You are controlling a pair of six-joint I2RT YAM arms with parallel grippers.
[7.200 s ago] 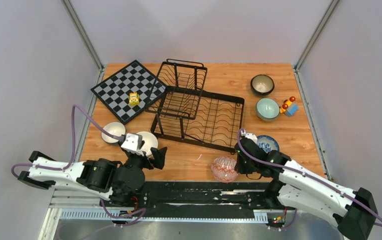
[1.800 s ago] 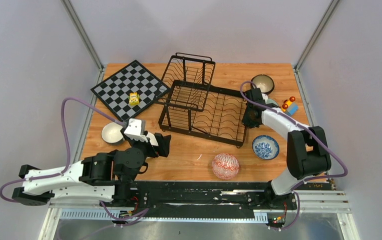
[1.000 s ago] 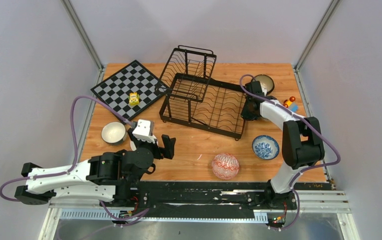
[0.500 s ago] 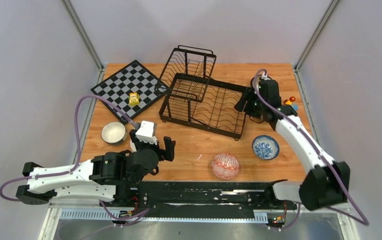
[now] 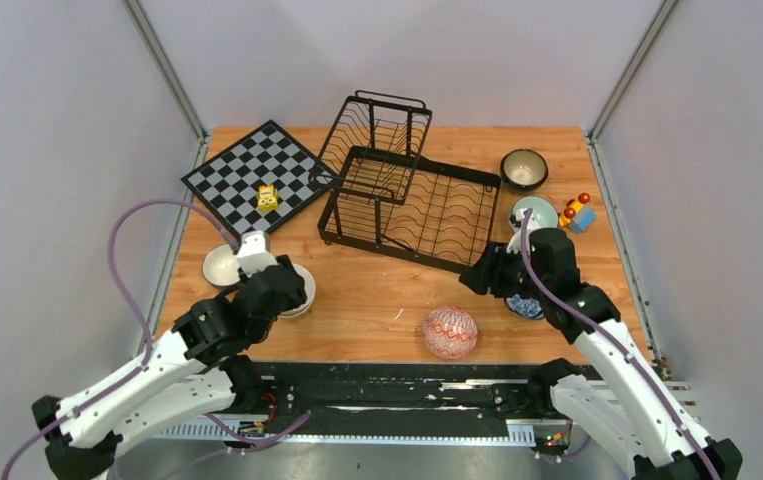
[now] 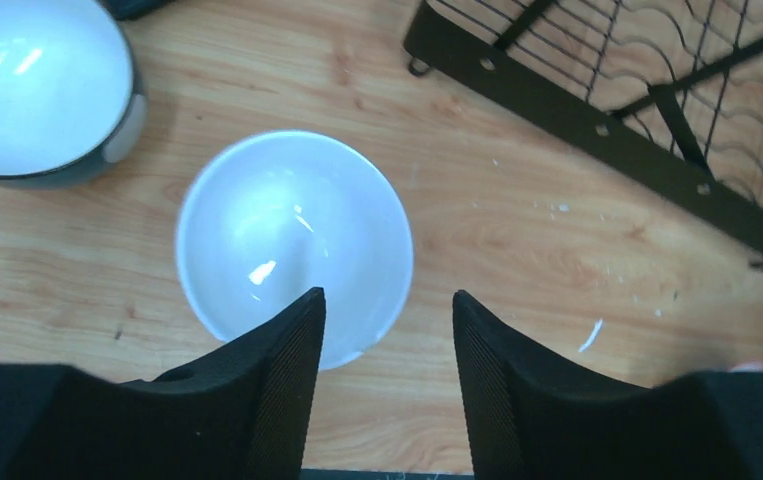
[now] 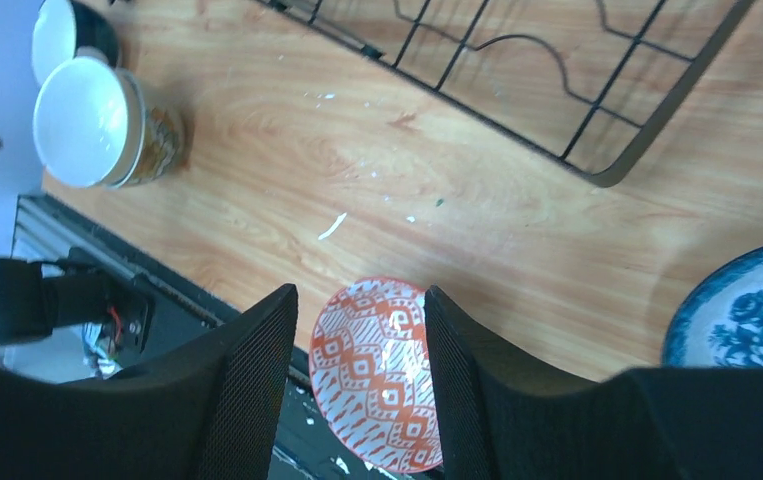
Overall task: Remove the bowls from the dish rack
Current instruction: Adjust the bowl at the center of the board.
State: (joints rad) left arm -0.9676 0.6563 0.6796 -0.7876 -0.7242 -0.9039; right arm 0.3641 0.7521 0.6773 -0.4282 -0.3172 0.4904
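Note:
The black wire dish rack [image 5: 407, 205] stands mid-table and no bowl shows in it. The bowls sit on the wood: a red-patterned one [image 5: 450, 332] at the near edge, a blue-and-white one [image 5: 525, 305] half under my right arm, a teal one [image 5: 535, 212], a dark one [image 5: 524, 169], and two white ones [image 5: 222, 265] [image 5: 297, 290] at the left. My left gripper [image 6: 387, 300] hangs open over a white bowl [image 6: 294, 245], holding nothing. My right gripper [image 7: 357, 290] is open and empty, and the red-patterned bowl [image 7: 377, 375] lies on the near side of its fingers.
A checkerboard [image 5: 257, 180] with a small yellow block [image 5: 268, 197] lies at the back left. A small toy [image 5: 577, 212] stands by the teal bowl. The rack's corner [image 6: 607, 120] lies right of the left gripper. A black rail [image 5: 387, 385] runs along the near edge.
My right arm has drawn back from the rack's right end to the near side, above the blue-and-white bowl. My left arm has swung left over the white bowl, its jaws narrower.

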